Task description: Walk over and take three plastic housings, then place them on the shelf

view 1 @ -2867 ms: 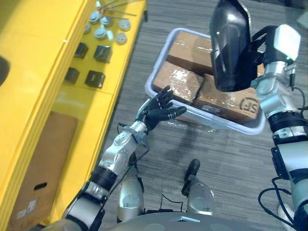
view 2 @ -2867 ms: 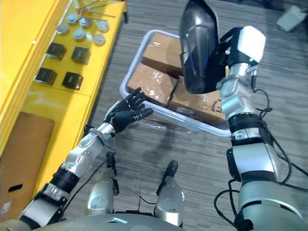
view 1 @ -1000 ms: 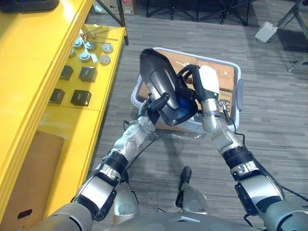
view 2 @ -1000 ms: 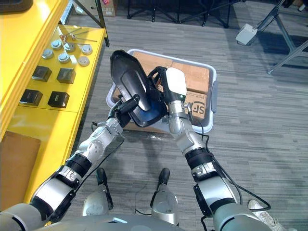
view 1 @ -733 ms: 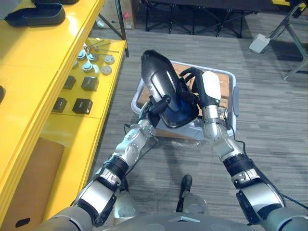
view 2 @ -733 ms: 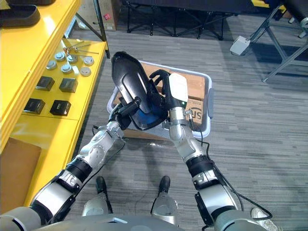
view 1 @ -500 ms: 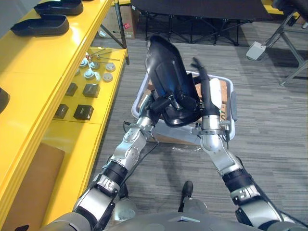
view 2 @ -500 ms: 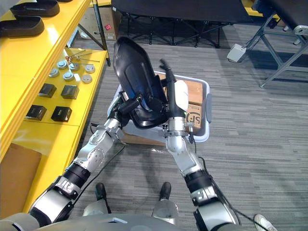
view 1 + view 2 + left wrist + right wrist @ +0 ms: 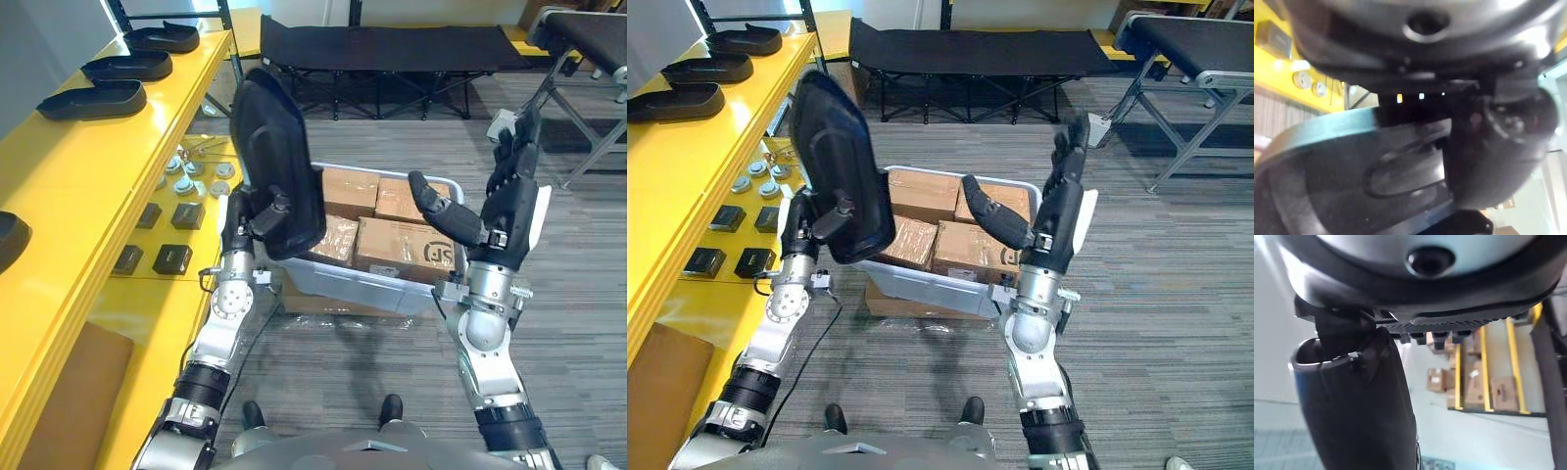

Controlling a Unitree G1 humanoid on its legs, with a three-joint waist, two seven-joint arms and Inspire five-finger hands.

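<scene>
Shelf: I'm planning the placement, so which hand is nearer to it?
Left. The left hand, gripping the housing, is beside the shelf edge. The right hand is raised open past the bin, away from the shelf.

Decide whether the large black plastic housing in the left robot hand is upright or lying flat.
Upright: the large black plastic housing stands on end, gripped near its lower edge by the left robot hand.

The right robot hand [image 9: 1400,293] spans the near edge, its thumb [image 9: 1359,406] jutting out; beyond, yellow shelving [image 9: 1484,367] holds what look like cardboard boxes [image 9: 1437,379].
</scene>
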